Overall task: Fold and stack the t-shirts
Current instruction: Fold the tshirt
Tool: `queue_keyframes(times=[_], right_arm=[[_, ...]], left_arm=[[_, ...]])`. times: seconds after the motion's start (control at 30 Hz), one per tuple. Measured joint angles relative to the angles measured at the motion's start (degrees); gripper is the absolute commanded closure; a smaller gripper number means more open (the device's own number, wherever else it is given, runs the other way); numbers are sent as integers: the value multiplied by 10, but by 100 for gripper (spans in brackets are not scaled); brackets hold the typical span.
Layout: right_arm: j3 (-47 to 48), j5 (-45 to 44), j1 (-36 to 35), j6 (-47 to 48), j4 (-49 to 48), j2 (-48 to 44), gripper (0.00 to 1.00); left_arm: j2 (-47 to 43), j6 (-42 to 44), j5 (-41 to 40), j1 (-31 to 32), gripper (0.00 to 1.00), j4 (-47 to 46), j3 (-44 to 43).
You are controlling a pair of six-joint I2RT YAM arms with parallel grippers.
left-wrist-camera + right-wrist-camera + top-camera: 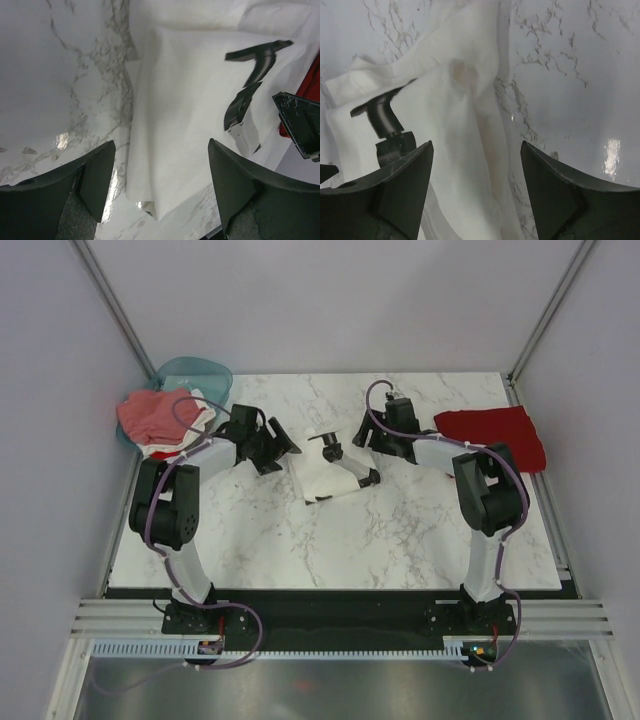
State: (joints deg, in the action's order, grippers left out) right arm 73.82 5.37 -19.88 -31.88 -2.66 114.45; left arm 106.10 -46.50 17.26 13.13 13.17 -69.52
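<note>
1. Top view: high above and behind the arm bases, looking down on the whole marble surface (400, 530)
2. Left wrist view: close, looking down past the left end effector (160, 150) at the white t-shirt (185, 100)
3. Right wrist view: equally close, past the right end effector (476, 150); all three share that shirt

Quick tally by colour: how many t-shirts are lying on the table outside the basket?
white t-shirt with black print: 1
dark red t-shirt: 1
Total: 2
The pinkish-red and white pile in the teal basket overlaps too much to count.
</note>
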Motion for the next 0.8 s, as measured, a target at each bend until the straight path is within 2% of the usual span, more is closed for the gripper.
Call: queue_keyframes(times=[0.13,0.2,0.23,0.33,0.4,0.43,0.5,0.7,0.73,0.77,0.8], right_arm=[[-59,8,-2,-9,-18,-12,27],[-77,12,-3,-11,-24,-24,34],[-87,13,-5,-14,-26,-29,39],[-108,17,-12,-22,-30,-41,63],[-124,20,-16,-27,-29,-47,66],[-131,23,-18,-30,-30,-50,67],[-144,26,-21,-34,-28,-61,68],[-190,27,-34,-39,-10,-111,68],[-202,27,-37,-39,-6,-124,65],[-214,26,-40,-39,-3,-139,57],[-226,26,-42,-41,3,-154,43]], left_arm=[[-11,-6,12,13,22,-51,81],[-16,-11,26,19,23,-78,109],[-22,-12,26,24,26,-94,119],[-26,-14,35,36,33,-130,144],[-27,-14,38,41,39,-143,153],[-27,-14,40,43,44,-148,159],[-35,-14,40,44,46,-157,176],[-101,-10,27,45,48,-148,244],[-111,-9,25,47,48,-144,253],[-125,-7,21,51,47,-135,261],[-140,-5,17,56,45,-125,268]])
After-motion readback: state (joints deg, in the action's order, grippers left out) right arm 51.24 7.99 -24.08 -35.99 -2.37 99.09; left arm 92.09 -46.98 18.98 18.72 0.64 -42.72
